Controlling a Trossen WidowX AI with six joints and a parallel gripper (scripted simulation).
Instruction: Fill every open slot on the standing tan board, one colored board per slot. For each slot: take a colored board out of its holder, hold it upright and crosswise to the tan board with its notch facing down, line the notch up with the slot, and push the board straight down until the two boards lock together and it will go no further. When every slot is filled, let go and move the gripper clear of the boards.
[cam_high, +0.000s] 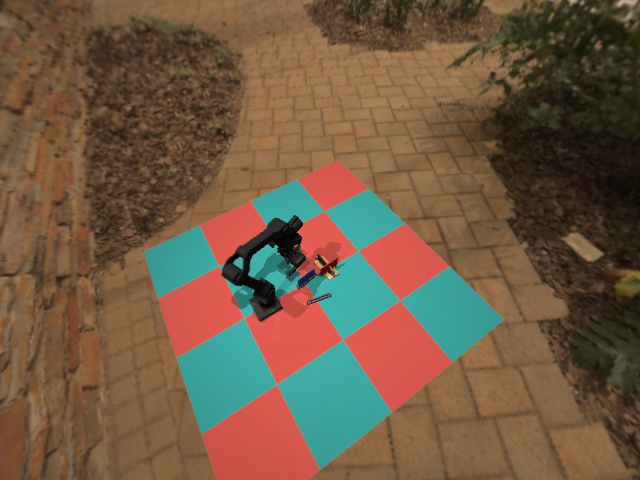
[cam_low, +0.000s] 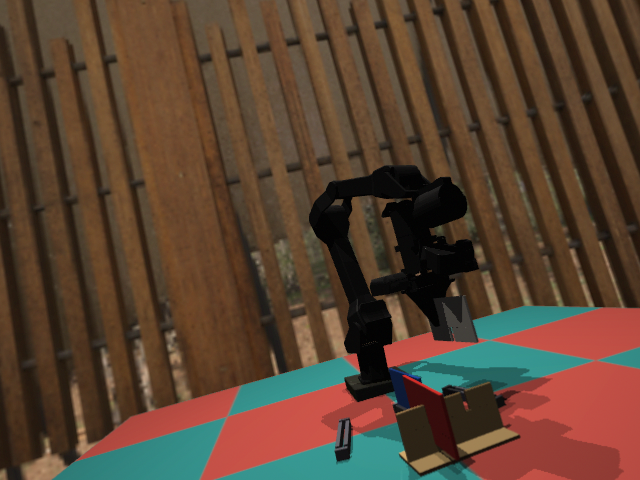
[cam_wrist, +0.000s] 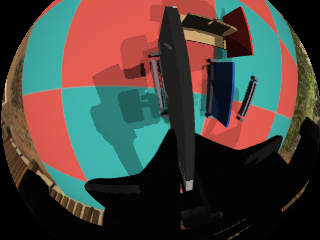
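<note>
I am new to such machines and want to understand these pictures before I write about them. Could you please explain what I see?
The black machine is one robot arm standing on a checkered red and teal surface. One picture looks down from above, one looks from the side, and one looks past the fingers from the wrist.

The fingers hold a dark gray board in the air. Below, a tan board stands upright with a red board across it; one slot is still open. Nearby are a blue board in its holder and two empty holders.
</note>
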